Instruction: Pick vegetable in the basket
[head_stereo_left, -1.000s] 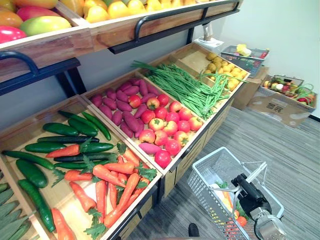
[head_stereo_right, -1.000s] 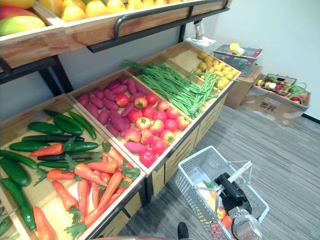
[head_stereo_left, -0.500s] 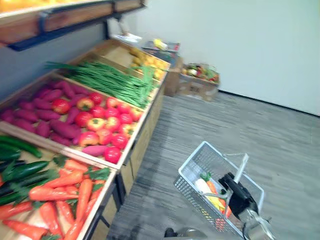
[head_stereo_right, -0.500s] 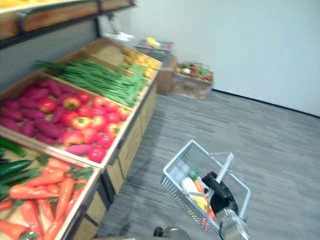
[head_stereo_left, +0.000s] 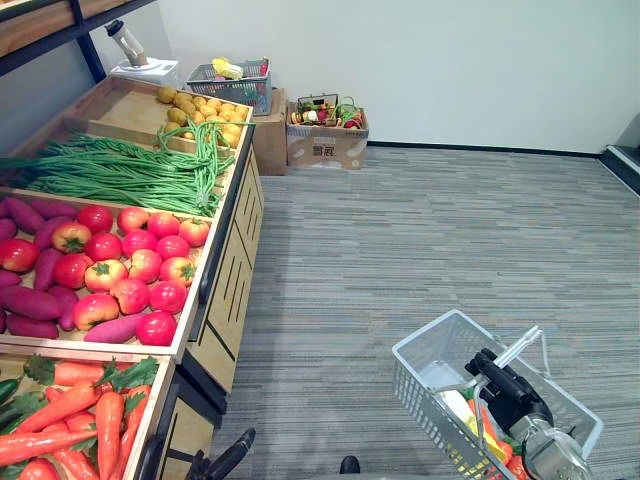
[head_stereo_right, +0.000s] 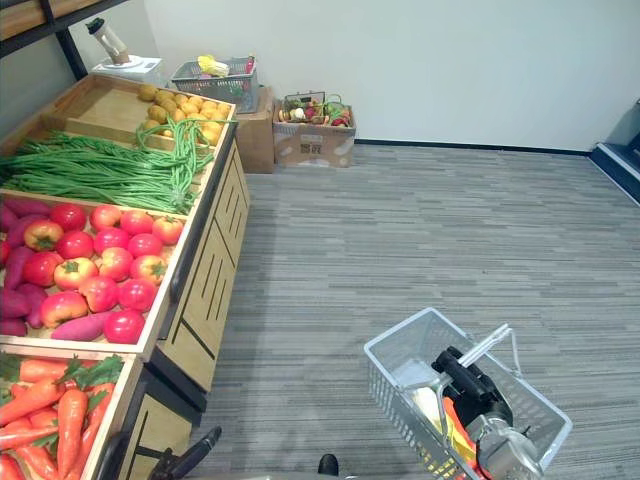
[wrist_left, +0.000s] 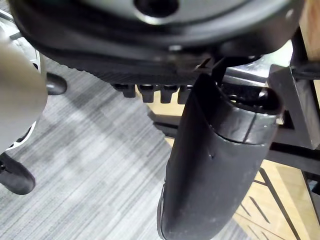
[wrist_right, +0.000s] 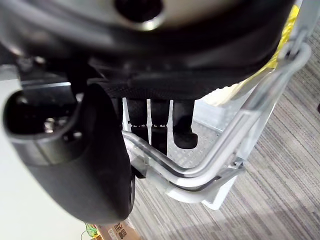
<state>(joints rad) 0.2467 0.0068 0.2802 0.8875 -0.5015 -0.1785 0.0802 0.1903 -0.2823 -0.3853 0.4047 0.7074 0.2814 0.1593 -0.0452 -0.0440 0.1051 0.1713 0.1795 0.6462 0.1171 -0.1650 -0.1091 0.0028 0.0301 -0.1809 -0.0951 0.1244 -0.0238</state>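
**Right hand and basket.** The right hand (head_stereo_left: 505, 392) hangs low over the grey floor (head_stereo_left: 420, 230). Its fingers (wrist_right: 160, 122) are curled round the metal handle (wrist_right: 200, 175) of the wire basket (head_stereo_left: 425, 395) and carry it clear of the surface (head_stereo_left: 235, 290). In the basket lie the picked vegetables (head_stereo_right: 428, 408): a pale one, a yellow one, an orange one and something red at the near end.

**Left hand.** The left hand (wrist_left: 210, 165) hangs just beside the front of the surface. Its fingers (wrist_left: 150, 92) are relaxed and hold nothing.

**Produce.** The wooden surface slopes in bins. Nearest are carrots (head_stereo_left: 80, 410). Next come tomatoes (head_stereo_left: 130, 265) beside purple sweet potatoes (head_stereo_left: 35, 300), then green beans (head_stereo_left: 110, 170), then potatoes (head_stereo_left: 200, 110) at the far end.

**Background.** A far basket (head_stereo_left: 230, 88) stands past the potatoes. A cardboard box (head_stereo_left: 325, 150) against the wall carries a wire tray of mixed produce.

**Writing.** The box bears dark print on its front, too small to read. No other label is legible.
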